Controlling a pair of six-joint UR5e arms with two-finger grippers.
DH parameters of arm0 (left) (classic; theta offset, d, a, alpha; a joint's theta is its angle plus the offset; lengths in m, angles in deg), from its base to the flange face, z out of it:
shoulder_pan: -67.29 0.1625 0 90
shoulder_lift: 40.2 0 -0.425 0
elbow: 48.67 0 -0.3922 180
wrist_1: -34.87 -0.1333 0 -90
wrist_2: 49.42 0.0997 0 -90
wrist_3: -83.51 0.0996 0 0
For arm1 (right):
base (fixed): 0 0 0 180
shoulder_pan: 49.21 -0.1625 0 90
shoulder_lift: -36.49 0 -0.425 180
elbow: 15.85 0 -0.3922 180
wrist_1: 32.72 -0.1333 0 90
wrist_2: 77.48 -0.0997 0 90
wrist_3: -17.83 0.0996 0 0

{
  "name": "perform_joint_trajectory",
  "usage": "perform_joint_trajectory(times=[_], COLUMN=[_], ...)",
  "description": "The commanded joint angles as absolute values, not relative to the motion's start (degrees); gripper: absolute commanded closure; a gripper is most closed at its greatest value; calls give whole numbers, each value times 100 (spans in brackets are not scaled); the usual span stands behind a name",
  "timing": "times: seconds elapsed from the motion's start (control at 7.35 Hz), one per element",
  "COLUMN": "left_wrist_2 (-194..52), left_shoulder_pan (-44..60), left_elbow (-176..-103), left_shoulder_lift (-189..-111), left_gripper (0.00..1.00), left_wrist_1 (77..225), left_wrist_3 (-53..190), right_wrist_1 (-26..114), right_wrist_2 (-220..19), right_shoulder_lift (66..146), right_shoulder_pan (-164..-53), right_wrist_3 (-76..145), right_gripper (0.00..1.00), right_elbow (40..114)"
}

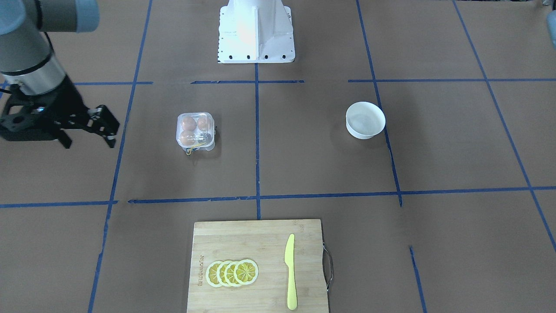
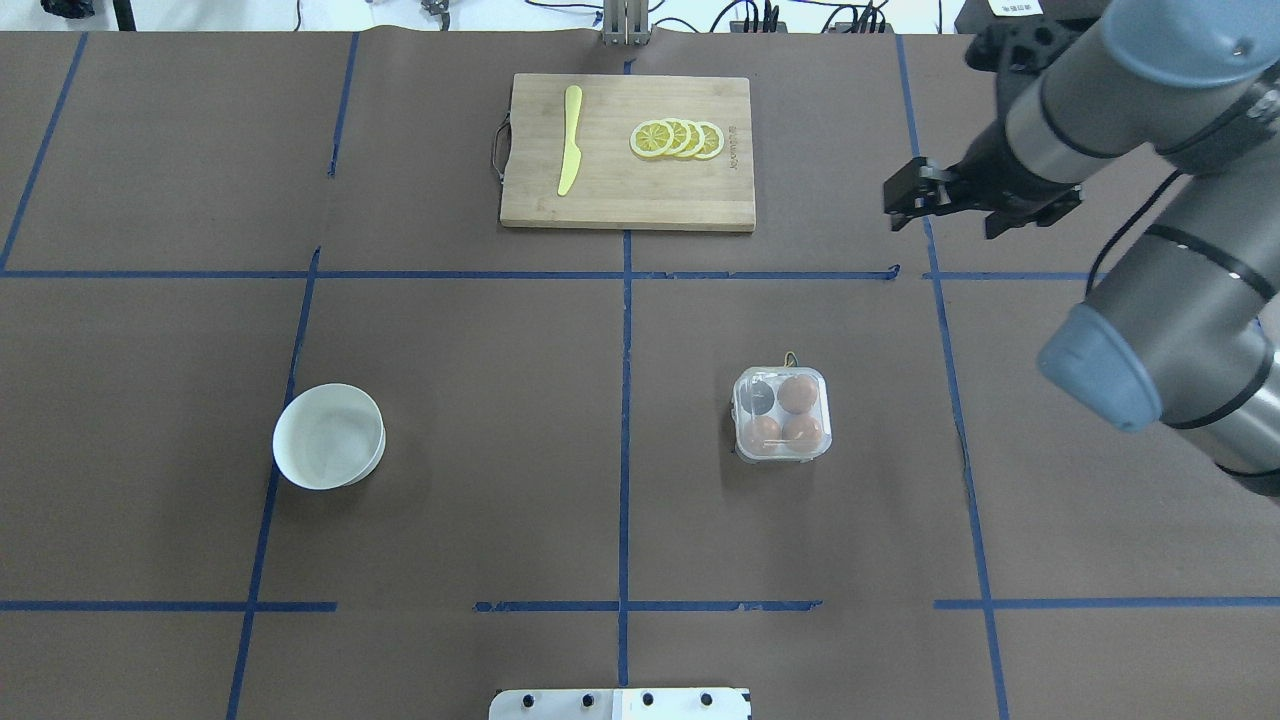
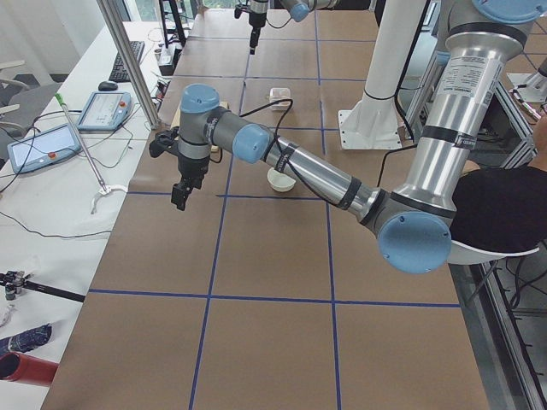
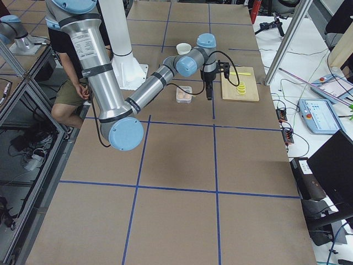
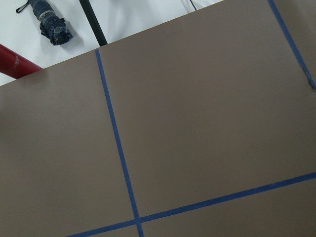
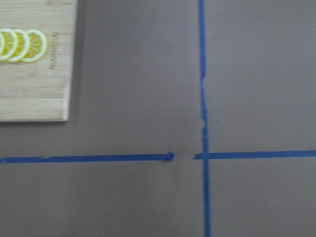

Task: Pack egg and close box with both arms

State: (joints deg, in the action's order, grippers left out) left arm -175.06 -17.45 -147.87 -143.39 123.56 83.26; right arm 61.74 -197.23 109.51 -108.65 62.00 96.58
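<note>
The clear box (image 2: 782, 413) sits right of the table's middle, its lid lying over the cells. Three brown eggs (image 2: 797, 393) fill three cells and the fourth cell looks dark. I cannot tell which is the task's egg. The box also shows in the front view (image 1: 195, 130), with the yellow string (image 1: 191, 150) at its edge. My right gripper (image 2: 942, 222) hovers open and empty beyond the box, near the board's right end; it also shows in the front view (image 1: 90, 142). My left gripper (image 3: 181, 196) shows only in the exterior left view, over the table's left end; it is open.
A white bowl (image 2: 329, 436) stands on the left half. A wooden cutting board (image 2: 627, 190) at the far edge carries lemon slices (image 2: 678, 139) and a yellow knife (image 2: 570, 140). The white base block (image 1: 255, 32) is at the near edge.
</note>
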Motion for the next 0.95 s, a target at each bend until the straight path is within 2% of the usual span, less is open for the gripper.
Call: perform_joint_trajectory(times=[0.0, 0.27, 0.41, 0.54, 0.82], left_wrist_2=[-17933, -17950, -17950, -17959, -17967], left_shoulder_pan=[-2042, -2156, -2166, -2166, -2166], left_elbow=[-14403, -14464, -14421, -14412, -14377], left_shoulder_lift=[-13954, -13452, -13198, -13126, -12888], left_gripper=[0, 0, 0, 0, 0], left_wrist_1=[12381, 12381, 12390, 12390, 12399], left_wrist_3=[9436, 9485, 9485, 9476, 9476], right_wrist_1=[6193, 6167, 6132, 6097, 6088], right_wrist_2=[-20602, -20975, -21045, -21263, -21248], right_shoulder_lift=[11793, 12234, 12384, 12394, 12464], right_shoulder_pan=[-12332, -13346, -13689, -13867, -14044], right_wrist_3=[4148, 2023, 1629, 1355, 965], right_gripper=[0, 0, 0, 0, 0], right_elbow=[9386, 8440, 7939, 7638, 7555])
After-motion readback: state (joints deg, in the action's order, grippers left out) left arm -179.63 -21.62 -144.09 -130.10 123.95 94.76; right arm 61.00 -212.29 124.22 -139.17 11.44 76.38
